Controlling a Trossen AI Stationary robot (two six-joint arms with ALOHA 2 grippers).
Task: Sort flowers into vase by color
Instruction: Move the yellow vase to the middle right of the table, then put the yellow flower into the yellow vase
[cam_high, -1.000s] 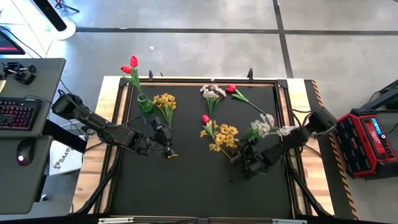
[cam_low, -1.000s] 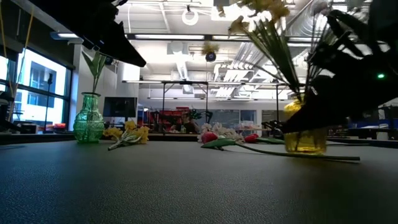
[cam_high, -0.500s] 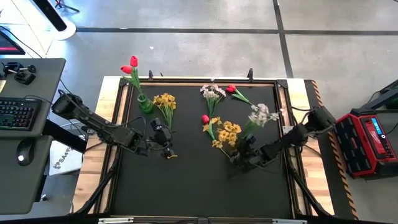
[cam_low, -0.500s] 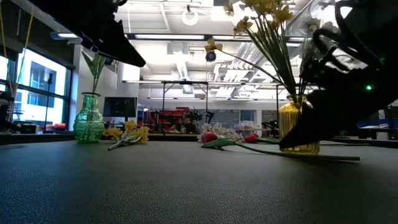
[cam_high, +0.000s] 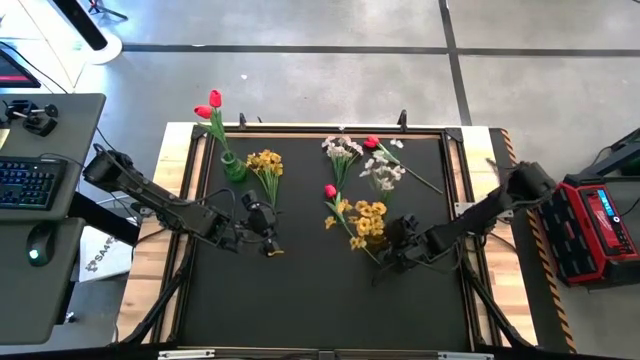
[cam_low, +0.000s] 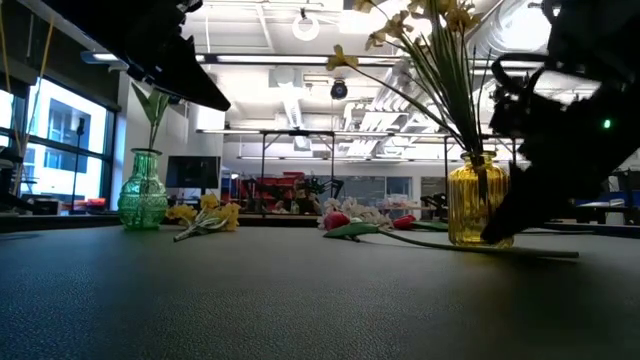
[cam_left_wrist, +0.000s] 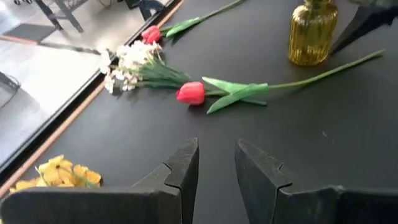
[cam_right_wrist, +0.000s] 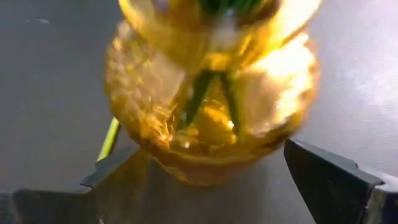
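A yellow glass vase stands upright on its base on the black table, right of centre. It holds yellow blossom sprays and a whitish spray that leans toward the far edge. My right gripper is open, with one finger on each side of the vase's lower body. A green vase at the far left holds two red tulips. My left gripper is open and hovers left of centre, holding nothing. My right gripper slants steeply down to the yellow vase's lower body from the table's right. Its open fingers flank the glass. Whether they touch it I cannot tell.
Lying on the table are a yellow spray beside the green vase, a whitish spray, a red tulip at the far side, and another red tulip whose stem runs past the yellow vase. The near half of the table shows bare black mat.
The yellow vase was upright and partly covered by my right gripper a second ago. It still stands upright on its base. Its whitish spray has swung from over my right arm toward the far edge. My right gripper now shows beside the vase in the low view.
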